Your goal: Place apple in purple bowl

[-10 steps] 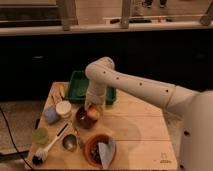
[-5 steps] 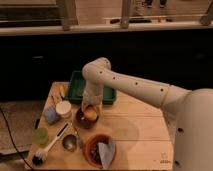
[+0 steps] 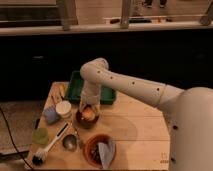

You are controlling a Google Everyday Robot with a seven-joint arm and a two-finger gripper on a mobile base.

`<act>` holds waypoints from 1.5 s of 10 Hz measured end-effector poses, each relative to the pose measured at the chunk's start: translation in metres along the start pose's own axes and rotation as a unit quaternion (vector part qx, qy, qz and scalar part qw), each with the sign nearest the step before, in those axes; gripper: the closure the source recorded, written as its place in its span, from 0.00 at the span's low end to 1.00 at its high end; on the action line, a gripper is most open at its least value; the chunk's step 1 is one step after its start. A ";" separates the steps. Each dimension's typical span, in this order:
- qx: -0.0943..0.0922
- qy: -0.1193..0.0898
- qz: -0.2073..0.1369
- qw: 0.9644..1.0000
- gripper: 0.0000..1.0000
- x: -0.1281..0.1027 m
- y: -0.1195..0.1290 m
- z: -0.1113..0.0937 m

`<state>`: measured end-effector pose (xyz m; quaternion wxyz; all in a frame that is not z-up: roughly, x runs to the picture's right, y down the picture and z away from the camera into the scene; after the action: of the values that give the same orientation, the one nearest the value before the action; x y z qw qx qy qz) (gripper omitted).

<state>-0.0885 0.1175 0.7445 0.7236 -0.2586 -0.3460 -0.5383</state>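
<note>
The apple (image 3: pixel 88 114) is a small orange-yellow fruit at my gripper's fingers, above the purple bowl (image 3: pixel 80 120), which stands on the wooden table left of centre. My gripper (image 3: pixel 89 105) hangs straight down from the white arm, directly over the bowl, with the apple at its fingers. The arm covers the bowl's far rim.
A green tray (image 3: pixel 107 96) lies behind the bowl. An orange-brown bowl with grey-blue cloth (image 3: pixel 100 149) sits at the front. A metal cup (image 3: pixel 69 143), a white-handled brush (image 3: pixel 49 146), a green cup (image 3: pixel 41 136) and a white cup (image 3: pixel 63 108) stand to the left. The table edge (image 3: pixel 167 145) is at the right.
The arm's elbow has shifted slightly left and the gripper has stayed over the purple bowl. The apple has moved left with the gripper, over the bowl.
</note>
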 end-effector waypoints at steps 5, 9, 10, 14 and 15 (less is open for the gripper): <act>0.003 -0.013 -0.018 1.000 1.00 0.001 -0.002 0.004; 0.005 -0.023 -0.032 0.999 1.00 0.004 -0.002 0.008; 0.005 -0.027 -0.037 0.999 1.00 0.005 -0.001 0.009; 0.009 -0.035 -0.048 0.998 1.00 0.009 -0.001 0.011; 0.010 -0.038 -0.051 0.998 1.00 0.010 -0.001 0.012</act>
<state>-0.0909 0.1206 0.7598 0.6842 -0.2539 -0.3909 -0.5610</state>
